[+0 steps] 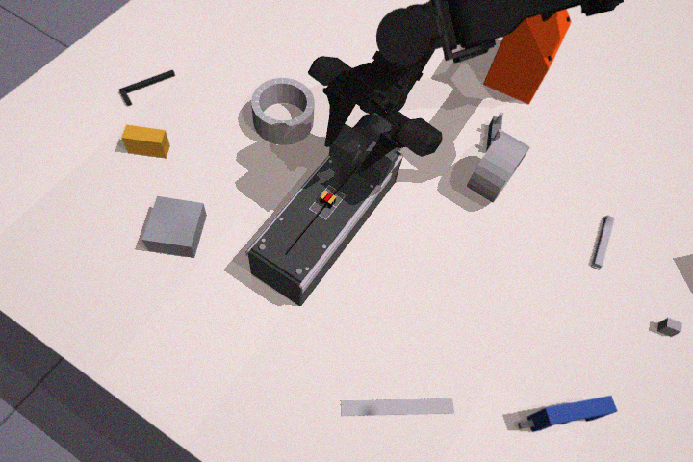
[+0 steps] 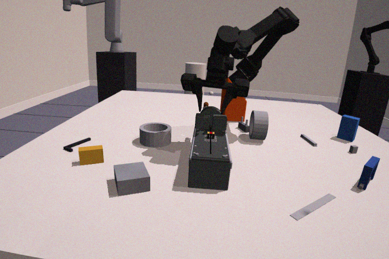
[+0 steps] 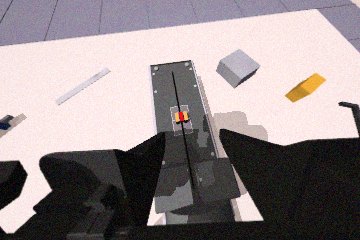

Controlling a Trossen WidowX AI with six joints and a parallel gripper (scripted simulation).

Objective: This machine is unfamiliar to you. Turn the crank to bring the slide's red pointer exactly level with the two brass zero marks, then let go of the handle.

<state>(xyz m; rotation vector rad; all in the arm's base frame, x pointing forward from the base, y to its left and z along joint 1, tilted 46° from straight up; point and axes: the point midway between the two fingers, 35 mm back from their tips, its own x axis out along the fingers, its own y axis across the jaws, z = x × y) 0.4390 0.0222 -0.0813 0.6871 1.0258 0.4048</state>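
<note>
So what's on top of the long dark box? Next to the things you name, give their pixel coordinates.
A red pointer point(image 1: 328, 196) point(image 2: 210, 133) point(image 3: 181, 116) between two brass marks, a thin slot, and little screws. The robot's hand point(image 1: 343, 151) point(image 2: 210, 111) point(image 3: 192, 134) covers some of the far end from above.

pale table point(image 1: 238, 348) point(image 2: 140, 225) point(image 3: 123, 55) bears a grey ring point(image 1: 259, 116) point(image 2: 155, 140)

Two blue blocks point(image 2: 348, 128) point(image 2: 369, 172), one yellow block point(image 1: 144, 142) point(image 2: 91, 155) point(image 3: 306, 87).

Probably a robotics lab: arms on black pedestals point(image 2: 116, 76).
</note>
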